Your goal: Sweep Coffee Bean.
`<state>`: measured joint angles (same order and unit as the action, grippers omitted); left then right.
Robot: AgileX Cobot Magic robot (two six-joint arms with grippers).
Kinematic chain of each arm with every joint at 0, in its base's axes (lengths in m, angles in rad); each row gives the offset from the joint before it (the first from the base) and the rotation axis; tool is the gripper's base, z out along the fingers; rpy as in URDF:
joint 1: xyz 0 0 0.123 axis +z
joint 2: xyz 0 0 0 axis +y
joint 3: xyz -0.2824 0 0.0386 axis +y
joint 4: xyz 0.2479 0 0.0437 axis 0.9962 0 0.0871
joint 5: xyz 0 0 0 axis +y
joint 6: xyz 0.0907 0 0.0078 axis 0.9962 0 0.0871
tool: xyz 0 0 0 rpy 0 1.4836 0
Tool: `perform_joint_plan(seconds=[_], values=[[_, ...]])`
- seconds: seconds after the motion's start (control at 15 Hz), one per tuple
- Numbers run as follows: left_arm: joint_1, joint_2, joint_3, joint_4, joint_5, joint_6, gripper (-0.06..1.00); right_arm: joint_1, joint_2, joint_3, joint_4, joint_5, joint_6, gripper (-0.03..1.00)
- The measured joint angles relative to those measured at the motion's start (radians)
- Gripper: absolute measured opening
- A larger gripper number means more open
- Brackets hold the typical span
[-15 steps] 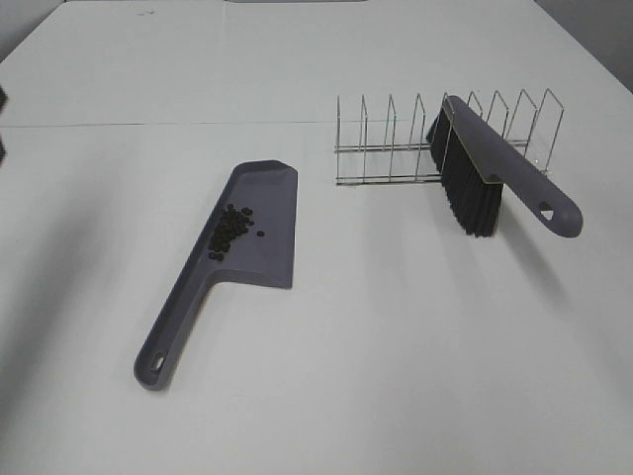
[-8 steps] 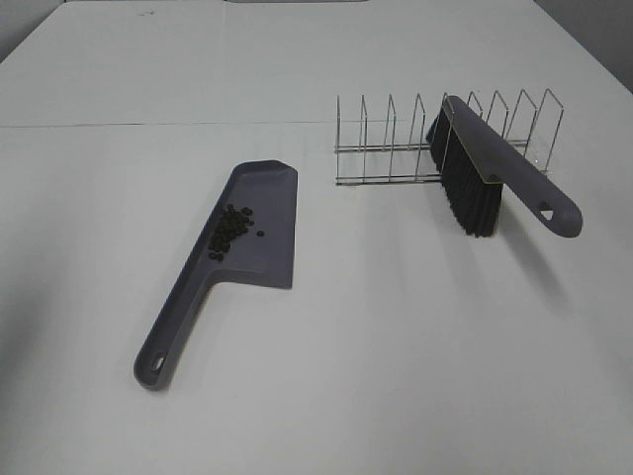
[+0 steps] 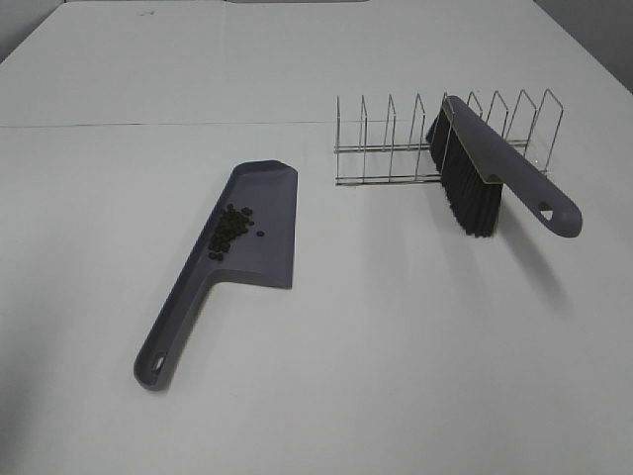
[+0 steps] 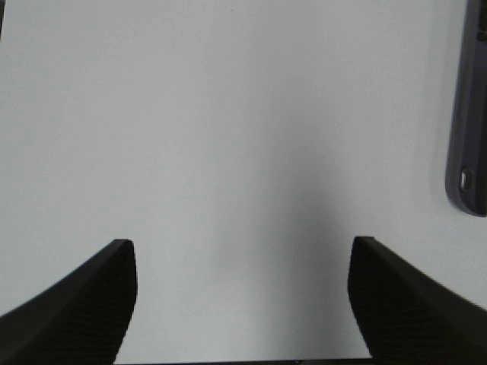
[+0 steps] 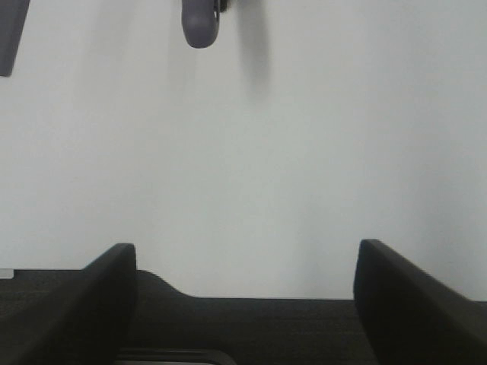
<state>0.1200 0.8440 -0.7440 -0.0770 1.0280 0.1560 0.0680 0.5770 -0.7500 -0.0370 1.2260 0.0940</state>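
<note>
Left wrist view: left gripper wide apart, empty, over bare table; dustpan handle end off to one side, well apart from the fingers.
Right wrist view: right gripper wide apart too, holding nothing; brush handle tip far ahead, untouched.
Exterior high view: neither arm visible; dustpan flat on the table; beans clustered in the pan near its handle side, none seen loose on the table.
Brush: leaning in the wire rack, bristles down, handle out toward the near right.
Change since earlier frame: dark shape at the left edge gone one second back; pan, beans, brush and rack all unmoved.
Meaning for task: beans already collected; sweeping apparently done, arms likely still drawing back.
</note>
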Motion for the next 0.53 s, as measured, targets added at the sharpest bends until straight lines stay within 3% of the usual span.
perform_joint_plan(seconds=[0.2,0.53], values=[[-0.079,-0.067,0.039,-0.01,-0.012,0.013,0.7,0.0,-0.144,0.058,-0.032,-0.001,0.0,0.7],[-0.081,-0.305,0.18,-0.041,-0.031,-0.01,0.7,0.0,-0.407,0.173,-0.08,-0.013,-0.009,0.7]])
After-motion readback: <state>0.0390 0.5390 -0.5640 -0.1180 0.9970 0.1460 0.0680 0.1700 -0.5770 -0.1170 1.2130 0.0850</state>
